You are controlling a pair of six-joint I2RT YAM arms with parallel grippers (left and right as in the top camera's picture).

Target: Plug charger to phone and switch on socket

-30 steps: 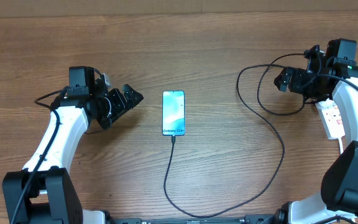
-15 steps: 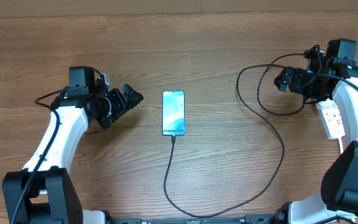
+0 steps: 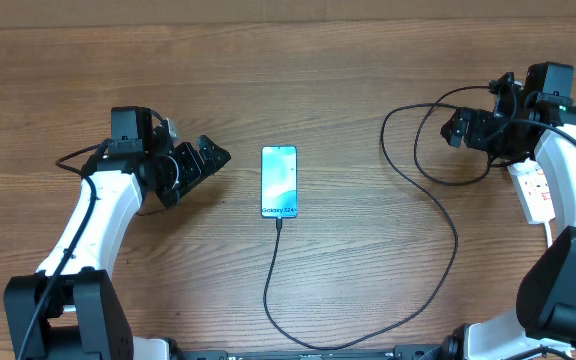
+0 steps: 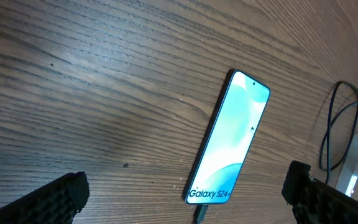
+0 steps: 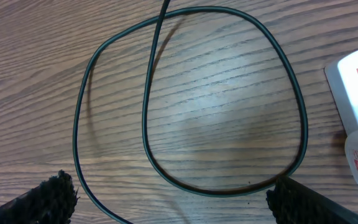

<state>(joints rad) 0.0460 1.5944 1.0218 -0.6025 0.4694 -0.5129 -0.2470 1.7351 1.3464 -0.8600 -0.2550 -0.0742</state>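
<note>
The phone (image 3: 279, 181) lies face up mid-table, its blue-teal screen reading "Galaxy S24+" in the left wrist view (image 4: 232, 143). The black charger (image 3: 438, 205) runs from the phone's bottom edge, where its connector (image 4: 199, 214) sits against the port, and loops right toward the socket (image 3: 536, 190). In the right wrist view the cable loops (image 5: 222, 99) lie beside the white socket (image 5: 356, 87) with its red switches. My left gripper (image 3: 208, 168) stands open left of the phone, holding nothing. My right gripper (image 3: 451, 128) hangs open over the cable loops, left of the socket.
The wooden table (image 3: 298, 70) stretches bare behind the phone. The socket's far end is hidden under my right arm (image 3: 568, 170). The charger's slack curves close to the front edge (image 3: 308, 345).
</note>
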